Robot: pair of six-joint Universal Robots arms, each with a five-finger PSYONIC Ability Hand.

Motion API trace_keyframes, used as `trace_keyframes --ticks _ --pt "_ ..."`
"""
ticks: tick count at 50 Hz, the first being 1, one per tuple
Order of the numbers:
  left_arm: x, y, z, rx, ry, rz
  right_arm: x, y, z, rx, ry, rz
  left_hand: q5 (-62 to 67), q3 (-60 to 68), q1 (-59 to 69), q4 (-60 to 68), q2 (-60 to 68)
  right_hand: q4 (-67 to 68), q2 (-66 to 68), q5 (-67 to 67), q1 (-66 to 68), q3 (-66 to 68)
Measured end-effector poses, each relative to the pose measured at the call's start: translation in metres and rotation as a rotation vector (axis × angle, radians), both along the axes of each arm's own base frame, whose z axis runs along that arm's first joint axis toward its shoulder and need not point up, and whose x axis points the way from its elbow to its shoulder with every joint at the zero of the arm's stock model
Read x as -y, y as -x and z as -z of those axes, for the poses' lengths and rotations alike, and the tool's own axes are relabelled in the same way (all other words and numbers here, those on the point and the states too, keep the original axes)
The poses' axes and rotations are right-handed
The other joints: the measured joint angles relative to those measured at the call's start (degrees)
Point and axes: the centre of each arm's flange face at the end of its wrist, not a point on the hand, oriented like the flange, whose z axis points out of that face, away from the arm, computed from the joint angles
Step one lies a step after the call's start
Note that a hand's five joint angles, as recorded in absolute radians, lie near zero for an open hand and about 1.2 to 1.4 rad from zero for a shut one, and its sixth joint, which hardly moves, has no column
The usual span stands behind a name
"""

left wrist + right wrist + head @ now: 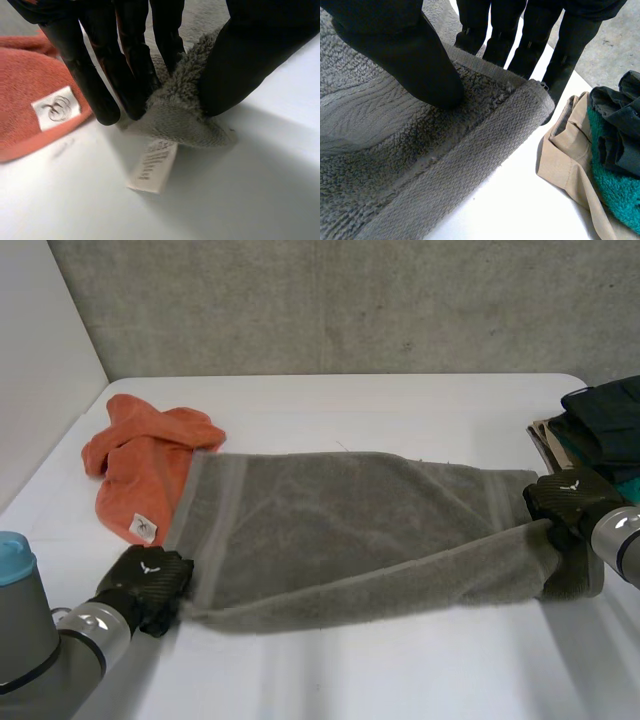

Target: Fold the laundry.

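Observation:
A grey towel [340, 530] lies spread across the middle of the white table [400, 660], its near long edge rolled up. My left hand [148, 580] sits at the towel's near left corner. In the left wrist view that hand [250, 55] pinches the grey corner [180, 115] between thumb and fingers, a white label [152, 166] hanging under it. My right hand [565, 502] is at the towel's right end and holds that end lifted. In the right wrist view its thumb [415, 65] presses on top of the towel's hem [485, 145], with the fingers [515, 35] behind it.
A crumpled orange cloth [145, 455] with a white tag lies at the far left, touching the towel's left end. A pile of dark, tan and teal clothes [600, 430] sits at the right edge, close behind my right hand [600, 150].

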Motion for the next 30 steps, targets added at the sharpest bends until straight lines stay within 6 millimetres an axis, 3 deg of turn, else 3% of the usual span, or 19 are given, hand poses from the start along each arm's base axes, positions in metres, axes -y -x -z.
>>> trace_keyframes --ticks 3,10,15,21,23,26,30 --pt "0.005 0.0 -0.002 -0.01 0.046 -0.008 -0.001 0.001 -0.001 0.0 0.001 0.001 0.02 0.51 0.0 0.51 0.42 0.0 0.0 0.0 0.0 0.0" --pt "0.006 -0.002 -0.032 -0.068 0.186 -0.049 -0.011 0.003 -0.011 -0.014 -0.014 -0.011 0.02 0.51 -0.05 0.68 0.43 0.0 0.0 0.0 0.0 0.0" --pt "-0.014 -0.006 -0.044 -0.075 0.145 -0.052 -0.04 0.009 -0.017 -0.107 -0.116 -0.085 0.02 0.51 0.0 0.68 0.43 0.0 0.0 0.0 0.0 0.0" --pt "-0.043 -0.016 -0.041 0.042 -0.024 -0.015 -0.09 0.028 -0.014 -0.295 -0.373 -0.267 0.02 0.78 0.0 0.7 0.43 0.0 0.0 0.0 0.0 0.0" --pt "-0.047 -0.019 -0.04 0.08 -0.067 -0.007 -0.099 0.031 -0.013 -0.32 -0.427 -0.321 0.02 0.78 0.0 0.7 0.43 0.0 0.0 0.0 0.0 0.0" --pt "-0.044 -0.024 -0.04 0.124 -0.101 0.0 -0.1 0.034 -0.009 -0.328 -0.467 -0.364 0.02 0.78 0.0 0.71 0.43 0.0 0.0 0.01 0.0 0.0" --pt "-0.028 -0.024 -0.04 0.136 -0.072 0.005 -0.084 0.033 -0.004 -0.297 -0.436 -0.327 0.02 0.78 0.0 0.71 0.43 0.0 0.0 0.0 0.0 0.0"
